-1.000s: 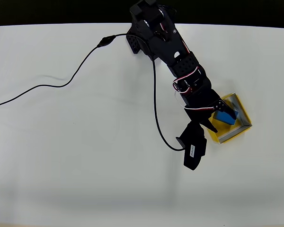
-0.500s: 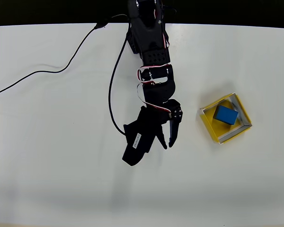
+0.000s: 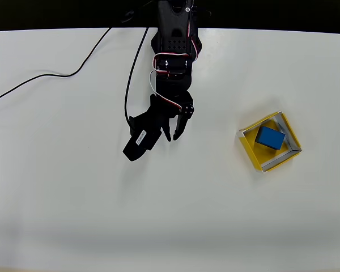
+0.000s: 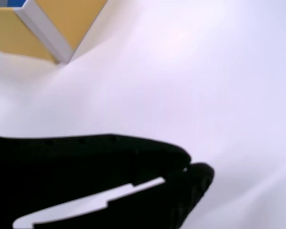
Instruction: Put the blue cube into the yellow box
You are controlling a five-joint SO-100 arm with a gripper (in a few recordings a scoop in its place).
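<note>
Since half a second ago the gripper (image 3: 173, 135) has pulled back toward its base; its jaws are nearly closed, holding nothing; the blue cube (image 3: 270, 137) sits inside the yellow box (image 3: 292, 136), well off to the jaws' right in the overhead view.

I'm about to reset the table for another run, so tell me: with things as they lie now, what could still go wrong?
Little, I think. The blue cube lies inside the yellow box, toward its upper right, and the pincer hangs well to the left in the overhead view. The black cable trails across the table beside the arm; a wide swing might snag it. The box is light-looking, so a stray nudge could shift it.
</note>
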